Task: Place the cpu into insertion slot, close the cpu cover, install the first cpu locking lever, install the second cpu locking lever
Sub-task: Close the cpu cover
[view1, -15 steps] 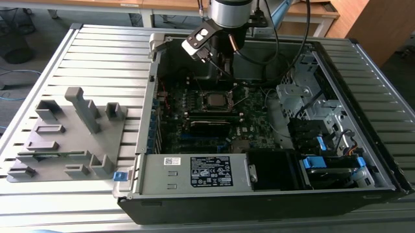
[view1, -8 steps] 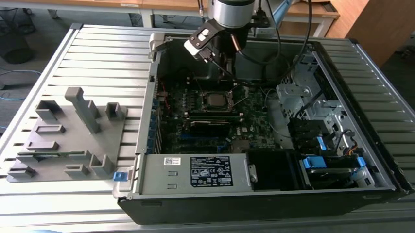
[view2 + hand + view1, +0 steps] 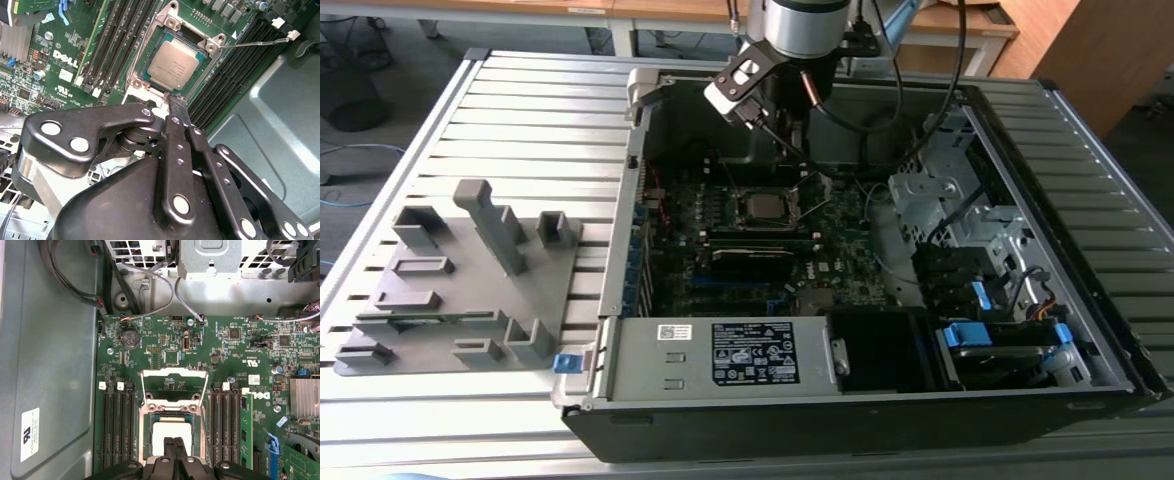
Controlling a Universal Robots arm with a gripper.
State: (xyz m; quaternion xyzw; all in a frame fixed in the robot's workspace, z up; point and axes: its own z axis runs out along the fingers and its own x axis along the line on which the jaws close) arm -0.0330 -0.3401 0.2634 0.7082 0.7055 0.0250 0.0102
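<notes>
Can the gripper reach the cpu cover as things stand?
Probably yes. In the first wrist view the cpu cover is swung open just beyond the seated cpu with nothing over it. The gripper hovers right above the cpu, fingers together.

Bright even light; pale glare on the cpu (image 3: 171,431)

The cpu (image 3: 172,429) sits in the insertion slot (image 3: 147,440), between banks of black memory slots (image 3: 118,430). The cpu cover (image 3: 175,373) stands swung open beside it. The gripper (image 3: 175,440), fingers pressed together, overlaps the cpu's edge
</notes>
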